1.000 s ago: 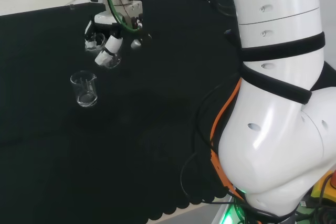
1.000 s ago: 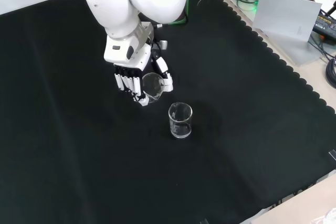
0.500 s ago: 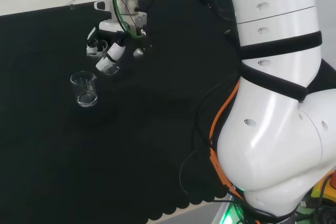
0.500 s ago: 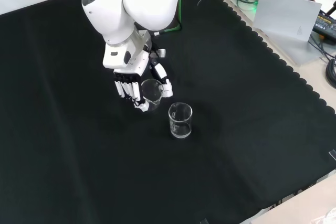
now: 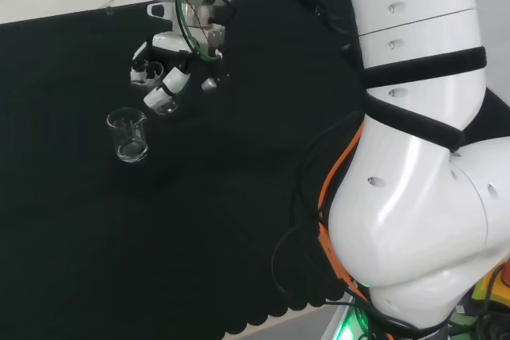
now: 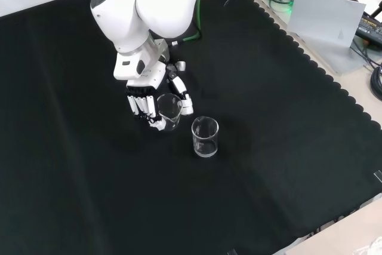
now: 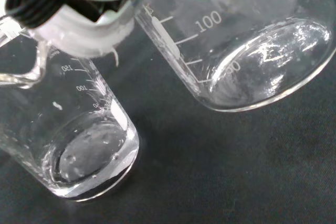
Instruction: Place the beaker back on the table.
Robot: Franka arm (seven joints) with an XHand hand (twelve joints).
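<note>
The hand (image 6: 145, 97) is curled round a clear glass beaker (image 6: 169, 111), held upright just above or at the black cloth. In the head view the hand (image 5: 159, 77) holds that beaker (image 5: 163, 101) a little right of and beyond a second clear beaker (image 5: 129, 134) standing on the cloth. In the front view this second beaker (image 6: 205, 137) stands right of and slightly nearer than the held one. The wrist view shows the held beaker's base (image 7: 262, 61) close up, with the standing beaker (image 7: 73, 145) beside it and a blurred white finger (image 7: 84, 30) between them.
The arm's white links (image 5: 414, 157) rise at the right of the head view, and a white link (image 6: 143, 4) stands above the hand in the front view. Grey equipment and cables (image 6: 325, 16) lie past the cloth's scalloped far right edge.
The hand has carried the held beaker lower toward the cloth and turned it more upright. The standing beaker has not moved.
</note>
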